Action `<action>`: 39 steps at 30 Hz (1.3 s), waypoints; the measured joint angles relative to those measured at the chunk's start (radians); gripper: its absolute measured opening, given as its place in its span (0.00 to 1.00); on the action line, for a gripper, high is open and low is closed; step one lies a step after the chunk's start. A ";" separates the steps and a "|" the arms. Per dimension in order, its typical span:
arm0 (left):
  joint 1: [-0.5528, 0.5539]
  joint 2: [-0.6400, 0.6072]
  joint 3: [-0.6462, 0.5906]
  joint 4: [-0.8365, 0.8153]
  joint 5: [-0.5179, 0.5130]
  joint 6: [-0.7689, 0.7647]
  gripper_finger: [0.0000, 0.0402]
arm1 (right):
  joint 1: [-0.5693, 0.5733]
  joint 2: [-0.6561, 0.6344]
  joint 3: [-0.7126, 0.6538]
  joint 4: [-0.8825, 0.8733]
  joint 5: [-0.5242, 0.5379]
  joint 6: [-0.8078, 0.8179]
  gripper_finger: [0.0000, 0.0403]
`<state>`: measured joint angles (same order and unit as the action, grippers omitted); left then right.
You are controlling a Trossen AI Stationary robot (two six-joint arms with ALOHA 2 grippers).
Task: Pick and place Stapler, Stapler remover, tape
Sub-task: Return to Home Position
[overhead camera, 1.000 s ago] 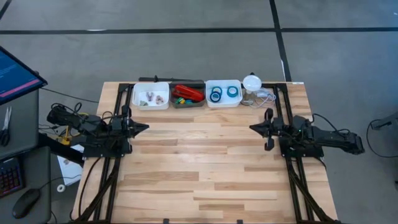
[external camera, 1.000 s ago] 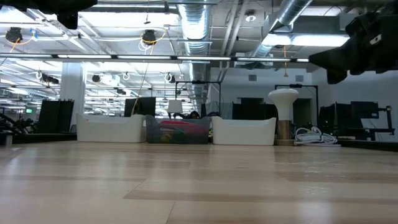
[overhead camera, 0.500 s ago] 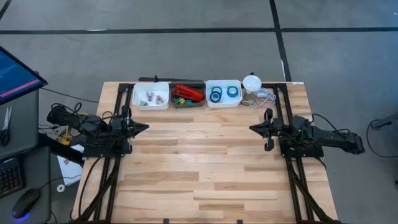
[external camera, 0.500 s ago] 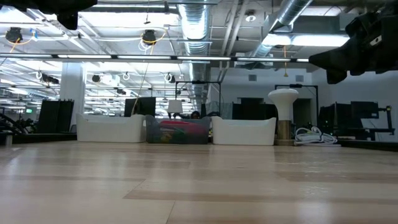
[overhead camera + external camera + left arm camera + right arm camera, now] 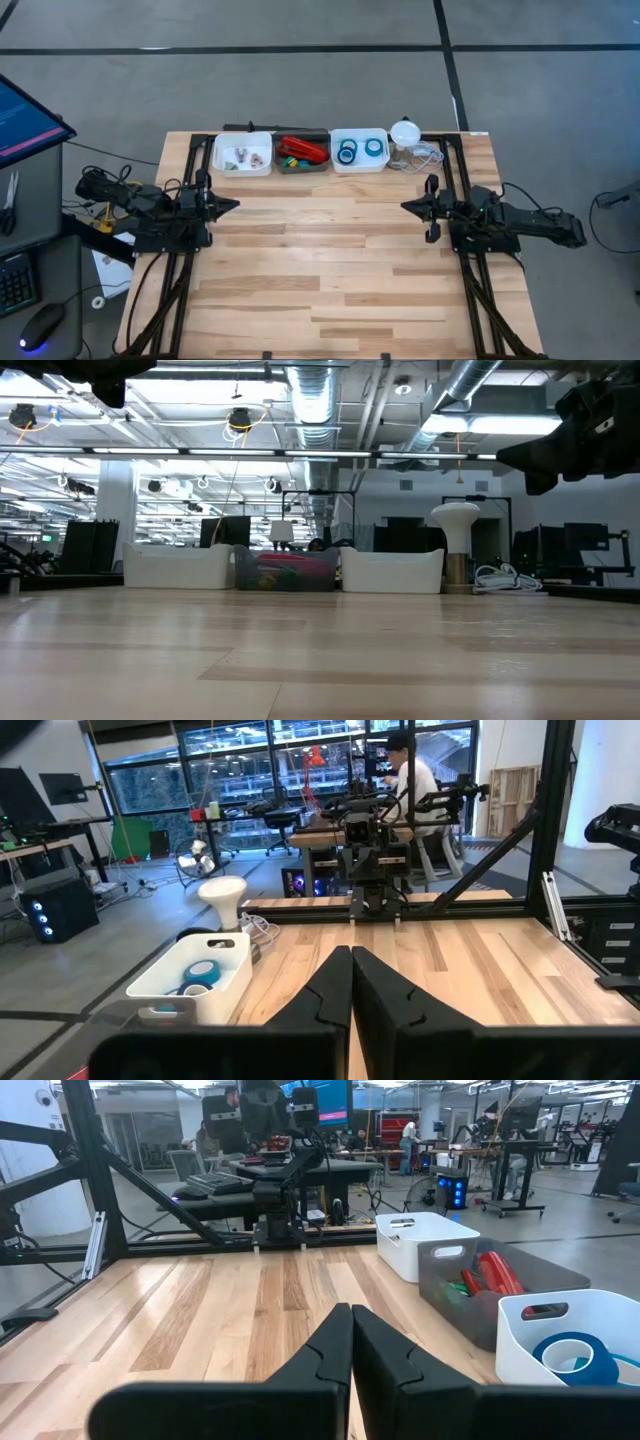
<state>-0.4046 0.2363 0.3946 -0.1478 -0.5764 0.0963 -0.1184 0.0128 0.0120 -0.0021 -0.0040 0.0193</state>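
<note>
Three bins stand in a row at the table's far edge. The red stapler lies in the grey middle bin, also seen as the stapler. Blue tape rolls lie in the white right bin; one tape roll shows close up. The white left bin holds small pale pieces; whether they are the stapler remover I cannot tell. My left gripper hovers shut at the table's left side, and my right gripper hovers shut at the right side, both pointing level toward the middle and empty.
A white mushroom-shaped lamp and a coil of white cable sit right of the bins at the far right corner. Bare wooden tabletop stretches between the two arms and to the near edge. Black frame rails run along both sides.
</note>
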 joint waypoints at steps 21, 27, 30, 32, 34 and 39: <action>0.000 0.000 0.000 0.106 0.057 0.003 0.00 | 0.000 0.000 0.000 0.000 0.000 0.000 0.00; 0.000 -0.008 0.001 0.112 0.099 0.029 0.00 | 0.000 0.000 0.000 0.000 0.000 0.000 0.00; 0.005 -0.016 0.016 0.115 0.099 0.054 0.00 | 0.000 0.000 0.000 0.000 0.001 0.000 0.00; 0.017 -0.022 0.034 0.116 0.101 0.056 0.00 | 0.000 0.000 0.000 0.000 0.001 0.000 0.00; 0.034 -0.026 0.050 0.121 0.116 0.064 0.00 | 0.000 0.000 0.000 0.000 0.001 0.000 0.00; 0.085 -0.036 0.056 0.106 0.220 0.088 0.00 | 0.000 0.000 0.000 0.000 0.001 0.000 0.00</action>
<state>-0.3191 0.2006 0.4511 -0.0420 -0.3559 0.1842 -0.1188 0.0128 0.0120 -0.0021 -0.0032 0.0193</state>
